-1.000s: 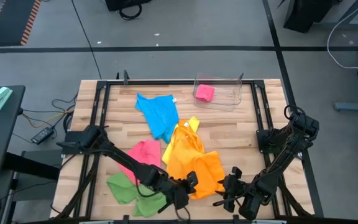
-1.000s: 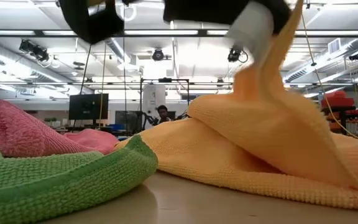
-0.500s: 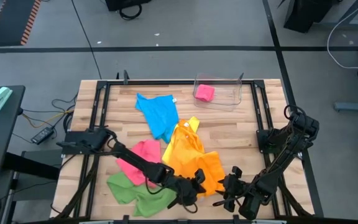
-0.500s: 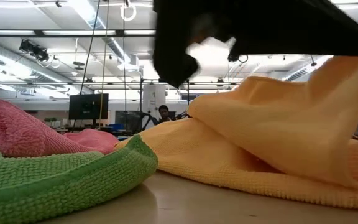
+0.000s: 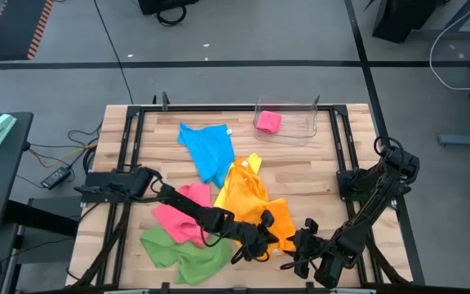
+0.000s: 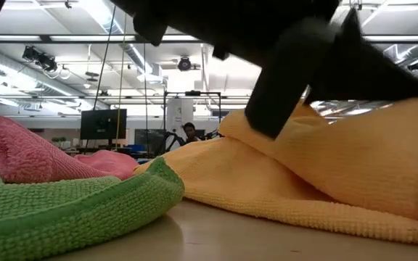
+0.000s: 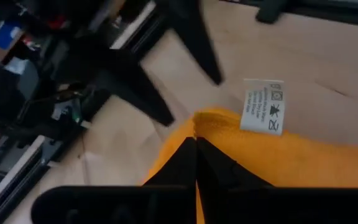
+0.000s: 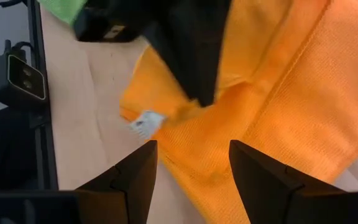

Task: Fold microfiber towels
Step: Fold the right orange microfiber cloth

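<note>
An orange towel [image 5: 274, 219] lies bunched near the table's front, right of centre. My left gripper [image 5: 264, 237] reaches across from the left and is shut on the towel's near corner, beside its white tag [image 7: 263, 106]. Just to the right, my right gripper [image 5: 298, 247] hangs open over the same towel [image 8: 278, 106], touching nothing. A yellow towel [image 5: 241, 173], a blue towel [image 5: 209, 151], a pink towel [image 5: 184, 208] and a green towel [image 5: 174, 249] lie on the table top around it. My left gripper pinches the orange towel's corner [image 7: 211, 127] between its two fingers, close to the white tag. The fingers come from the table's left, slanting down. The held corner stands a little above the table, and the rest of the towel [image 6: 318, 181] lies heaped on the table.
A clear plastic bin [image 5: 288, 121] at the back right holds a folded pink cloth [image 5: 269, 121]. A black frame [image 5: 137, 114] runs along the table's edges. Bare wood [image 5: 308, 175] shows between the bin and the orange towel.
My left gripper has moved toward the table's right edge and downward while rolling, staying shut on the orange towel's corner. That corner, held high a second ago, now sits low, and the lifted cloth has sunk onto the heap.
</note>
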`<action>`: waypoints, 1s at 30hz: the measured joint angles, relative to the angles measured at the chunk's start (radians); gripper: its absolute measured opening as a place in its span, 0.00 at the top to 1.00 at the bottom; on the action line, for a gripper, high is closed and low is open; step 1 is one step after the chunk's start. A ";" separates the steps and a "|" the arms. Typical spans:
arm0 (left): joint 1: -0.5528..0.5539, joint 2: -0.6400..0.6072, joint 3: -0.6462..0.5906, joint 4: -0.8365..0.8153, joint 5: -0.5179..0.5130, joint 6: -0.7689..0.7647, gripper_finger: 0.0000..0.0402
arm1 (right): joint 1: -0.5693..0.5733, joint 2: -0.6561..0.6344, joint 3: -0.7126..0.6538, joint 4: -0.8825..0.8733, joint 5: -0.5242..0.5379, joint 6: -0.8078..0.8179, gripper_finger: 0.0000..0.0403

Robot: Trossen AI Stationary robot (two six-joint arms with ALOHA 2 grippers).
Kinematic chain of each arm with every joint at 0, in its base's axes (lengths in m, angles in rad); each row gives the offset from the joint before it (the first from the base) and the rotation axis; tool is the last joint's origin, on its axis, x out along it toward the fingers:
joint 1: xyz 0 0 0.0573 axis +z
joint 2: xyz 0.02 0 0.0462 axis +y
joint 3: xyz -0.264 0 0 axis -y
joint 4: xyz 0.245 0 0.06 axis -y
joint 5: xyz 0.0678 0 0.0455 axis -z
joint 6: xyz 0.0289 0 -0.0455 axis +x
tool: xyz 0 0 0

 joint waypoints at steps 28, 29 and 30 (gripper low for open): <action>0.024 0.037 -0.001 0.037 0.007 -0.018 0.98 | -0.065 0.039 0.020 -0.026 -0.042 0.019 0.52; 0.024 0.037 -0.001 0.034 0.006 -0.018 0.98 | -0.071 0.039 0.020 -0.026 -0.044 0.021 0.53; 0.024 0.037 -0.001 0.031 0.007 -0.018 0.98 | -0.076 0.038 0.020 -0.021 -0.042 0.022 0.54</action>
